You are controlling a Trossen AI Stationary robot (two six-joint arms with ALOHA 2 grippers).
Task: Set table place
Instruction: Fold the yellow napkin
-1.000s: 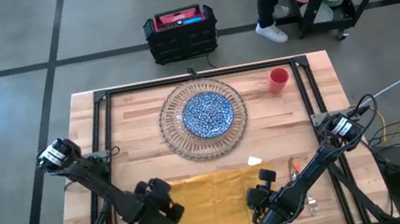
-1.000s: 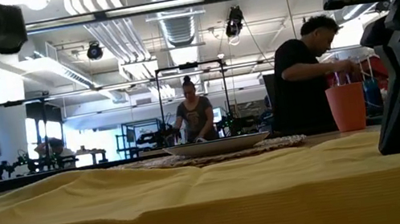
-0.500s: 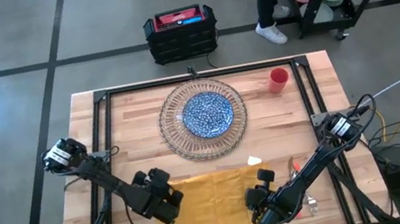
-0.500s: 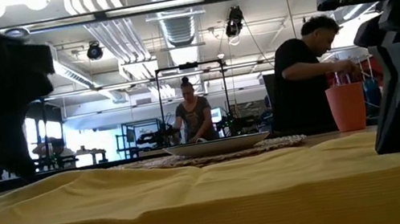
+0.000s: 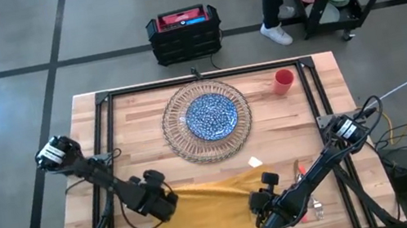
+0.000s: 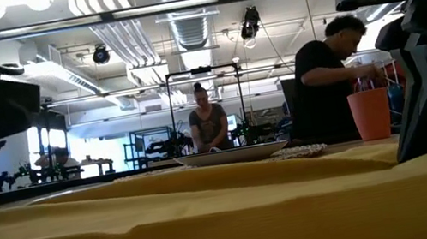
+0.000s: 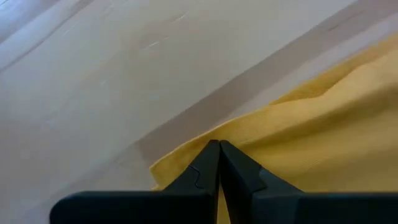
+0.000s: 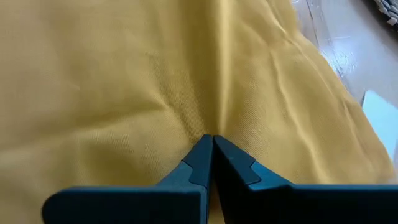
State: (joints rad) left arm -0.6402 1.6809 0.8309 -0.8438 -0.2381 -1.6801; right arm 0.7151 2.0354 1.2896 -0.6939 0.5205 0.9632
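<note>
The yellow napkin (image 5: 207, 209) lies rumpled on the table (image 5: 132, 134) near its front edge. My left gripper (image 5: 161, 204) is shut on the napkin's left end. My right gripper (image 5: 262, 206) is shut on its right end. Farther back, the clear ribbed charger (image 5: 177, 139) rests flat on the table with the blue-patterned plate (image 5: 211, 116) on it. The red cup (image 5: 284, 80) stands upright at the far right. Orange-handled cutlery (image 5: 303, 173) lies beside my right arm. My left gripper pinches the napkin's left edge (image 7: 205, 138) between its two shut fingers, coming in low from the table's left. The cloth behind the pinch lies slack on the table. My right gripper pinches a raised pucker of the napkin (image 8: 211, 127) near its right end. Creases run out from the pinch and the rest lies on the table.
A small white scrap (image 5: 255, 161) lies between the napkin and the charger. Black frame rails (image 5: 109, 146) run along the table's left, right and far sides. Bare wood shows left of the charger. People stand in the room beyond the table (image 6: 325, 83).
My left gripper has gone from the napkin's near-left corner toward the table's far edge. The napkin's left end has been drawn with it: the flat rectangle is now skewed and rumpled, while its right end stays under my right gripper.
</note>
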